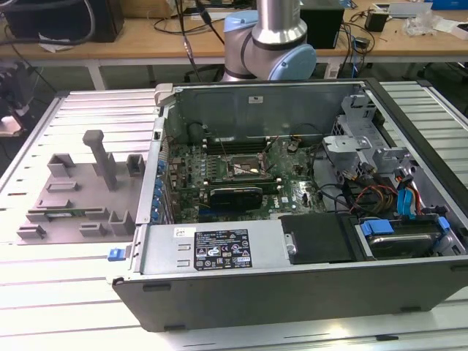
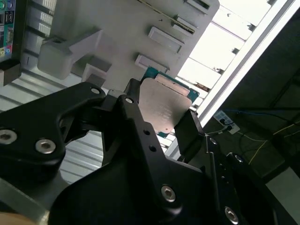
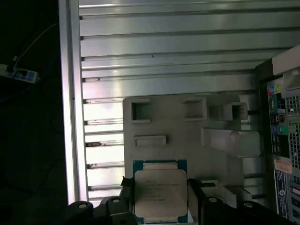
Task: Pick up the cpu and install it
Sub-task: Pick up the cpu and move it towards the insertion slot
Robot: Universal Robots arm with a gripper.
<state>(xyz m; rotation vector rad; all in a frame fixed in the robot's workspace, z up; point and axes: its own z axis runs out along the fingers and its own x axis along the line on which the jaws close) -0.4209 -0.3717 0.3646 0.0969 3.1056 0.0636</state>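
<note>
The gripper (image 2: 161, 116) is clenched on the cpu (image 2: 165, 108). One black finger (image 2: 133, 101) presses on one edge of the chip and the other finger presses on the opposite edge. The silvery metal top faces the camera in both wrist views. In the first wrist view the cpu (image 3: 160, 190) sits level between the gripper (image 3: 160, 193) tips, with its thin blue-green rim showing around the metal plate.

Beyond the held chip lies the grey tray (image 3: 187, 136) with its raised blocks and shallow pockets, resting on the ribbed metal worktop (image 3: 164, 51). I cannot tell how far above the tray the chip hangs.

In the exterior view the tray (image 1: 73, 197) is on the worktop (image 1: 73, 292) at the exterior view's left, just beside the open computer case (image 1: 307, 289). Inside the case the green motherboard (image 1: 219, 172) lies flat, with the dark square socket (image 1: 247, 170) near its middle. The arm (image 1: 270, 36) rises behind the far wall of the case. A strip of the case's port panel (image 3: 281, 140) shows at the edge of the first wrist view.
</note>
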